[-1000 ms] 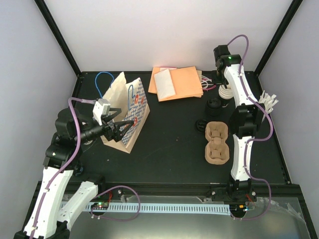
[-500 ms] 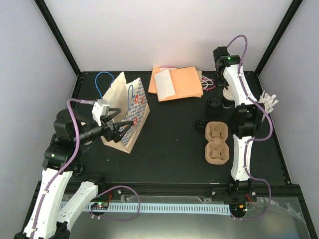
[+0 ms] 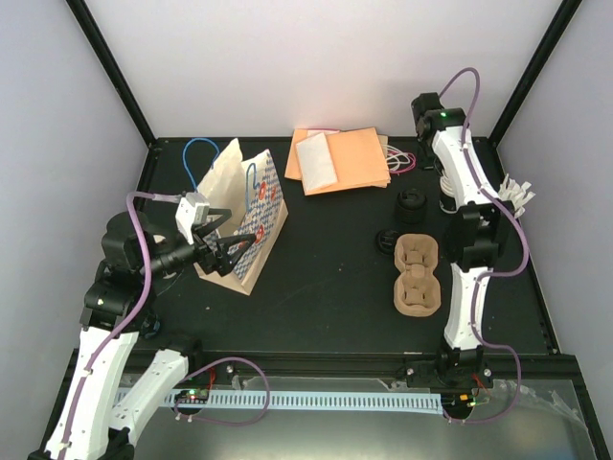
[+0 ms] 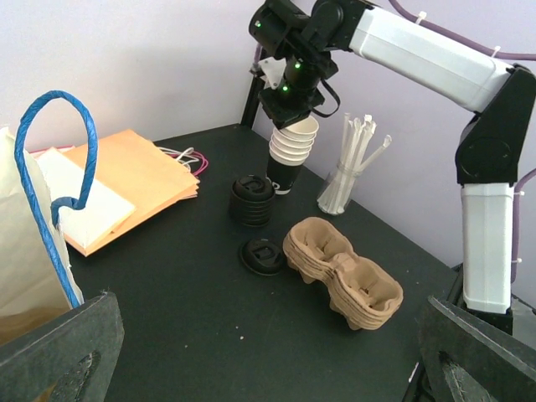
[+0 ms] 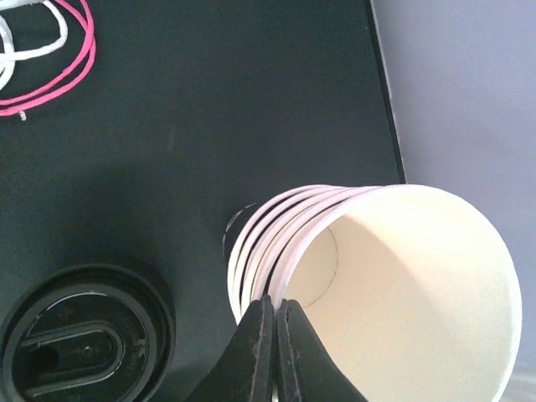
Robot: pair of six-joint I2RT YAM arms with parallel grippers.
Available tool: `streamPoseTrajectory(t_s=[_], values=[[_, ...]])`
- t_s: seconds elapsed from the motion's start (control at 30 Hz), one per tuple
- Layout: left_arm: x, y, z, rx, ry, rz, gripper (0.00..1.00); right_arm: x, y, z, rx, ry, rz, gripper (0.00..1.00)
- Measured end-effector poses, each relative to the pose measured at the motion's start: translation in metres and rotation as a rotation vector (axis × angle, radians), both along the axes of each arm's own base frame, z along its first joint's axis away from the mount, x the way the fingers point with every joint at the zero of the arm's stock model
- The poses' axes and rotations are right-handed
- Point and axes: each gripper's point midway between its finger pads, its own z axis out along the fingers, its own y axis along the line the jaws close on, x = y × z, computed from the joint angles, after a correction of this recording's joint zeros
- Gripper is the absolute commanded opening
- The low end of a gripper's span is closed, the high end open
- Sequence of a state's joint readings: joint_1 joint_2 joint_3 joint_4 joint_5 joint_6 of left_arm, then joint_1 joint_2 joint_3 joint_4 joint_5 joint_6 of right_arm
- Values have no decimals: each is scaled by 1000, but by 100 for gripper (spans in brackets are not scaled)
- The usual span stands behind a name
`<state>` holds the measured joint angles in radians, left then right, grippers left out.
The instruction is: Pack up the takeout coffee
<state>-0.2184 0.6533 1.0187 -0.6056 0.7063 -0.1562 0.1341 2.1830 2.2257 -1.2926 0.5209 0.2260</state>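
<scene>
My right gripper (image 5: 275, 306) is shut on the rim of the top cream paper cup (image 5: 402, 285) of the nested cup stack (image 4: 291, 151) at the back right. The cup still sits nested in the stack. It has no lid on it. A single black lid (image 4: 263, 255) lies flat beside the carrier, and a pile of black lids (image 4: 252, 199) stands next to the stack. My left gripper (image 3: 230, 251) is open at the near side of the patterned paper bag (image 3: 251, 216) with blue handles, which stands at the left. No lidded cup is in view.
A brown pulp cup carrier (image 3: 417, 275) lies right of centre. Flat orange paper bags (image 3: 340, 160) lie at the back. A glass of white stirrers (image 4: 347, 167) stands by the right edge. Pink and white cord handles (image 5: 42, 50) lie near the stack.
My right arm's wrist has shifted slightly up and to the right over the cup stack. My left arm and the bag have hardly moved.
</scene>
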Motion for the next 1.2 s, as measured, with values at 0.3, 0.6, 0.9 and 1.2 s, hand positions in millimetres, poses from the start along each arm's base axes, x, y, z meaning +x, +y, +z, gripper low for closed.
streamPoseTrajectory(t_s=[0.3,0.6,0.9,1.2], values=[[-1,0,1,-1,-3,-1,99,-27,-9,13,-15,-50,-53,1],[-2,-1,1,-5,0,-10,99,-32,-3,13,10,-57,-38,1],[-4,-2,2,-14,8,-18,99,-38,9,18,27,-78,-8,1],[-4,-4,1,-20,18,-25,99,-41,11,28,-52,-135,-26,1]])
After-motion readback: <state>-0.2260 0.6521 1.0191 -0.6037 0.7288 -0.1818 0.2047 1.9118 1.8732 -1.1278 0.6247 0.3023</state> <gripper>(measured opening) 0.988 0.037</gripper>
